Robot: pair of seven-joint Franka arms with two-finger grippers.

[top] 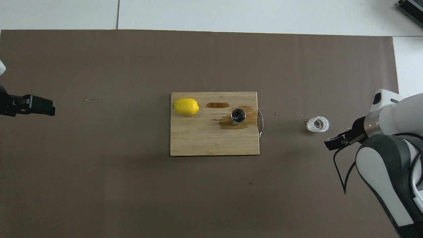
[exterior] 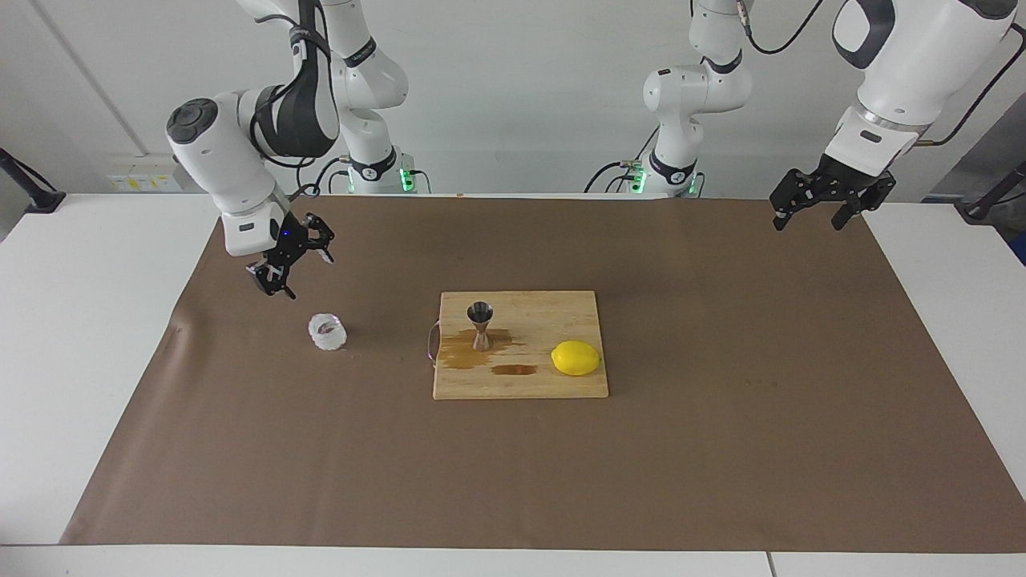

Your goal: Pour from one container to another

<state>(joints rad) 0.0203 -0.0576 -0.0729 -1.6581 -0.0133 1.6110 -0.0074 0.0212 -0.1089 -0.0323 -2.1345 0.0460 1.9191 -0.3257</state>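
Cup sits alone on the brown paper, below the right claw, which hangs empty with fingers apart. Jigger stands on the wooden board. Left claw waits, fingers apart, above the table's edge.

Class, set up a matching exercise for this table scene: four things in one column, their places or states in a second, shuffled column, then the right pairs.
Things:
1. clear cup
2. steel jigger
3. lemon
4. right tool

Places or states:
A. upright on the cutting board, in a brown wet stain
B. open, in the air, holding nothing
C. on the brown paper, off the board
D. lying on the board, toward the left arm's end

Pairs: 1-C, 2-A, 3-D, 4-B
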